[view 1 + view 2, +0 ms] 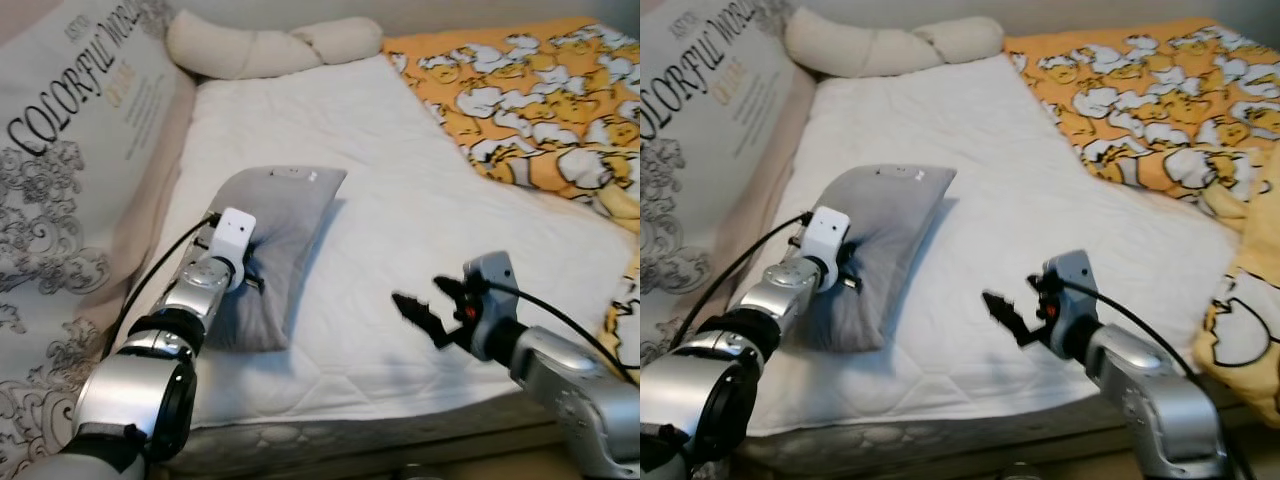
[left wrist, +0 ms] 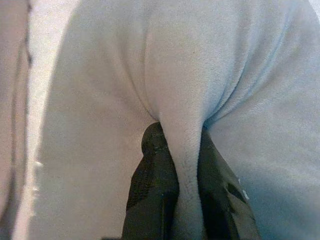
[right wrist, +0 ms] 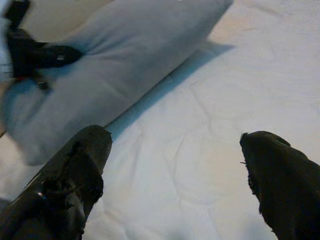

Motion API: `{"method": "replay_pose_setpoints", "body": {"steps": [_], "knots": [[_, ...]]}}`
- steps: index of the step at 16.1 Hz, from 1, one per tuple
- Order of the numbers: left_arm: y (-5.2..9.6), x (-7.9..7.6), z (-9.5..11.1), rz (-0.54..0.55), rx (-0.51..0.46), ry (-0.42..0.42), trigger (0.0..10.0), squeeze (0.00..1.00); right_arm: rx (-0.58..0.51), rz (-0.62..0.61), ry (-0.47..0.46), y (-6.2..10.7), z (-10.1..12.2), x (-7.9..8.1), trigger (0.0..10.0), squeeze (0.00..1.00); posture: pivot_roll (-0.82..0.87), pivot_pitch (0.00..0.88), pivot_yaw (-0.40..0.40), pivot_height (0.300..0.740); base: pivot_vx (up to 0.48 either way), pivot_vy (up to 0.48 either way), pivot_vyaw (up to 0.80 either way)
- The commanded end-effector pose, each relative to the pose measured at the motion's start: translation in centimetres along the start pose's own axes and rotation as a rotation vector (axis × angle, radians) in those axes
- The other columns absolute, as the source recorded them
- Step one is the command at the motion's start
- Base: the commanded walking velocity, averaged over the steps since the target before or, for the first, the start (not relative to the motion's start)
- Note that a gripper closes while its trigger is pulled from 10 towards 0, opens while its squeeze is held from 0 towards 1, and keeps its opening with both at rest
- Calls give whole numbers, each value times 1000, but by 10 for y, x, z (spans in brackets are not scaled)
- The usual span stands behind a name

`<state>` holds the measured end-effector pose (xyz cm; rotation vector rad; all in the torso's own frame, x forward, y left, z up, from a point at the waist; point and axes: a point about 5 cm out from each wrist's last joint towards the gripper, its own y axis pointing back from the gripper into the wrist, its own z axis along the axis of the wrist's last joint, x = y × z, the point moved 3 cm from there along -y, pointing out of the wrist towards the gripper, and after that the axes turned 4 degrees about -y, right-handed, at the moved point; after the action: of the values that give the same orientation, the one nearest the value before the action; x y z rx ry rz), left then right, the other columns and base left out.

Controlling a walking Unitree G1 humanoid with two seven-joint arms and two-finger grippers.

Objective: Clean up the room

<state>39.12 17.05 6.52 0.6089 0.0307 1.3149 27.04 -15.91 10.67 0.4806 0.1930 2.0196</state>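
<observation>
Bedding is lying untidy: the orange blanket [image 1: 530,90] is bunched at the mattress's [image 1: 400,200] far right, so tidying looks barely begun. The grey pillow [image 1: 275,245] is resting near the left edge, the left gripper [image 2: 182,165] pinching a fold of it. The right gripper [image 1: 425,315] is hovering spread above the sheet.

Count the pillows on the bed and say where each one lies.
2. A grey pillow lies on the white mattress near its left side, pinched by the left gripper. A cream knotted pillow lies at the head. More may sit beyond the frame.
</observation>
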Motion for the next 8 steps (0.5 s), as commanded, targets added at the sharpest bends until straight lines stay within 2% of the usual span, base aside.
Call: {"method": "replay_pose_setpoints", "body": {"steps": [1,3,5,8], "knots": [[3,14,3,36,-27,5,0,0,-37,-48,4,-2,5,-5,10000,0,-138,0,151,740,0,0,0],[7,24,28,69,-167,-35,0,0,-103,-143,-43,-7,6,-10,10000,0,-115,0,156,740,0,0,0],[18,25,47,91,-291,-167,0,0,-139,-157,-57,-12,4,-3,10000,0,-91,0,163,740,0,0,0],[30,25,59,121,-361,-188,0,0,-176,-184,-75,-15,4,-2,10000,0,-81,0,167,740,0,0,0]]}}
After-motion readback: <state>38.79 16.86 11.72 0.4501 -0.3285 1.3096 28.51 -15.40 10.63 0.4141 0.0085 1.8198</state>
